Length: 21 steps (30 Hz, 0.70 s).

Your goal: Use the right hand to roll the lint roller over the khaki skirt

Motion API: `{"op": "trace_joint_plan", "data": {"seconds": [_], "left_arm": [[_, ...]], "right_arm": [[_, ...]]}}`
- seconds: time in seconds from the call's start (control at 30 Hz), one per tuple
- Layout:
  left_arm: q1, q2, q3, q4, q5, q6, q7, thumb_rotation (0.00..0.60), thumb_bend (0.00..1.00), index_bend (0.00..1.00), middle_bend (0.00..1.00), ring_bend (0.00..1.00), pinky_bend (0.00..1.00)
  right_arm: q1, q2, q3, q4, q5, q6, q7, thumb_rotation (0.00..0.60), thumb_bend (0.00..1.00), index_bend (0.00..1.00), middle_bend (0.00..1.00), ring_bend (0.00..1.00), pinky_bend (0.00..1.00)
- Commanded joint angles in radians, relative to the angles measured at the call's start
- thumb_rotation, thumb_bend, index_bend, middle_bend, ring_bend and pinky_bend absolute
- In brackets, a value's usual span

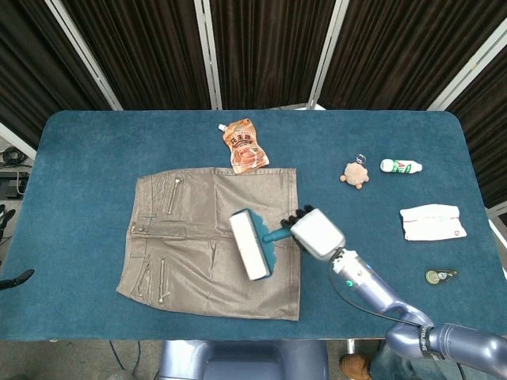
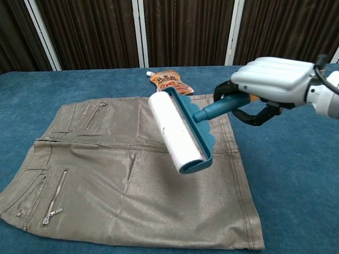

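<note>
The lint roller (image 1: 250,245) is lying over the right half of the khaki skirt (image 1: 190,237), its white roll slanting from far left to near right; whether the roll is touching the cloth or hanging just above it I cannot tell. In the chest view the lint roller (image 2: 178,130) is showing its teal frame along the right edge of the roll, with the teal handle reaching right into the right hand (image 2: 270,81). The right hand (image 1: 315,233) is gripping that handle, dark fingers curling under it, the white back of the hand facing up, near the skirt's right edge.

The skirt (image 2: 122,174) is lying flat on the blue table (image 1: 79,158), waistband to the left, zips showing. An orange pouch (image 1: 245,146) is lying just beyond the skirt's far edge. Further right, a small plush toy (image 1: 356,174), a white bottle (image 1: 400,165), a folded white cloth (image 1: 432,222) and a small round object (image 1: 438,276) are lying well apart from the skirt.

The left hand is showing only by its dark fingers, at the left edge of the head view.
</note>
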Motion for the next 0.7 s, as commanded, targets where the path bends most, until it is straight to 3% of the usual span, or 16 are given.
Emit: {"op": "trace_joint_plan", "data": {"seconds": [0.03, 0.37, 0.7], "left_arm": [[-0.002, 0.002, -0.001, 0.005, -0.003, -0.005, -0.009, 0.6, 0.0, 0.0, 0.0, 0.0, 0.0], [-0.002, 0.008, -0.001, 0.012, -0.011, -0.012, -0.03, 0.6, 0.0, 0.0, 0.0, 0.0, 0.0], [-0.002, 0.01, 0.0, 0.009, -0.009, -0.011, -0.032, 0.6, 0.0, 0.0, 0.0, 0.0, 0.0]], "right_arm": [[0.063, -0.026, 0.012, -0.082, 0.089, -0.093, -0.147, 0.6, 0.94, 0.48, 0.53, 0.39, 0.41], [0.133, -0.152, -0.012, -0.043, 0.236, -0.127, -0.382, 0.6, 0.95, 0.48, 0.53, 0.4, 0.41], [0.112, -0.126, -0.07, 0.071, 0.241, -0.085, -0.427, 0.6, 0.96, 0.49, 0.54, 0.4, 0.41]]}}
